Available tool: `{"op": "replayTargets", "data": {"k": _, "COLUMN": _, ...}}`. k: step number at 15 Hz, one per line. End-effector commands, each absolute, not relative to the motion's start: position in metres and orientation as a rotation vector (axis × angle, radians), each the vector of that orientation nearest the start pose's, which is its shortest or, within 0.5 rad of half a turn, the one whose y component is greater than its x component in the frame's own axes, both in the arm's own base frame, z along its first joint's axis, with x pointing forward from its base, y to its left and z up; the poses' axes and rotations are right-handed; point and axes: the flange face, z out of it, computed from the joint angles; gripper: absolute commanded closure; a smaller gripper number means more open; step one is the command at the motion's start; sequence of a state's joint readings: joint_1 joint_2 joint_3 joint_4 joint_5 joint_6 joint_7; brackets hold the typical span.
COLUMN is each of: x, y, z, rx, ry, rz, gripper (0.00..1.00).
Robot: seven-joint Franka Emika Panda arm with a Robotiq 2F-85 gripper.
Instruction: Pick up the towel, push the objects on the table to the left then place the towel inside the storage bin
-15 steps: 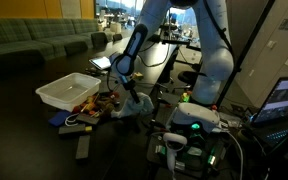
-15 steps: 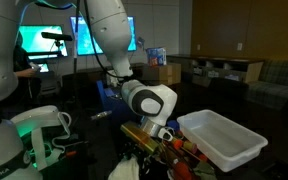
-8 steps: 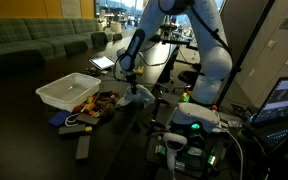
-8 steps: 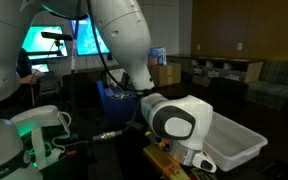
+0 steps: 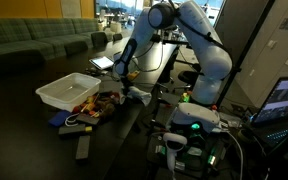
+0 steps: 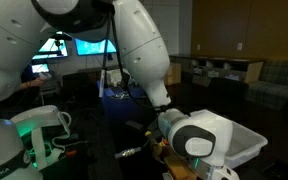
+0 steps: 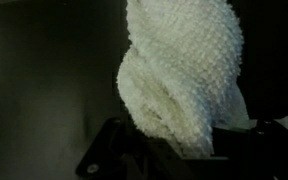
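My gripper [image 5: 125, 86] is shut on the pale towel [image 5: 136, 96], which hangs from it above the dark table, just right of the heap of objects [image 5: 96, 105]. In the wrist view the towel [image 7: 179, 70] is a thick white terry fold that fills the middle of the frame and runs down between my dark fingers [image 7: 174, 150]. The white storage bin [image 5: 68, 91] stands left of the heap and also shows in an exterior view [image 6: 239, 140], partly behind my arm's wrist [image 6: 196, 135]. The towel is hidden there.
A dark remote-like bar [image 5: 82, 146] and a blue item [image 5: 57, 119] lie near the table's front. A stand with green lights [image 5: 194, 125] and cables is to the right. A laptop [image 5: 102, 62] sits behind. Sofas line the back.
My gripper has come down and moved back from the heap, still holding the towel. The arm has swung toward the camera in an exterior view, covering the objects.
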State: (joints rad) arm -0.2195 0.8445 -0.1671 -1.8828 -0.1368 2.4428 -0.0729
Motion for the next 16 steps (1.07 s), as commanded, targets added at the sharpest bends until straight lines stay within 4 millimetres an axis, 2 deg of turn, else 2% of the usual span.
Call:
{"op": "replayTargets", "data": {"k": 1, "x": 0.555, "y": -0.202, "z": 0.023, "rx": -3.170, "ry": 0.447, "rz": 0.522, "gripper": 0.90}}
{"op": "replayTargets", "data": {"k": 3, "x": 0.560, "y": -0.181, "z": 0.016, "rx": -3.122, "ry": 0.507, "rz": 0.532, "gripper": 0.90}}
{"op": "replayTargets", "data": {"k": 7, "x": 0.574, "y": -0.131, "z": 0.017, "rx": -3.049, "ry": 0.553, "rz": 0.548, "gripper": 0.90}}
{"op": "replayTargets", "data": {"k": 10, "x": 0.581, "y": -0.087, "z": 0.015, "rx": -3.008, "ry": 0.537, "rz": 0.566, "gripper": 0.90}}
{"op": "replayTargets", "data": {"k": 16, "x": 0.583, "y": 0.011, "z": 0.012, "rx": -2.940, "ry": 0.482, "rz": 0.632, "gripper": 0.90}}
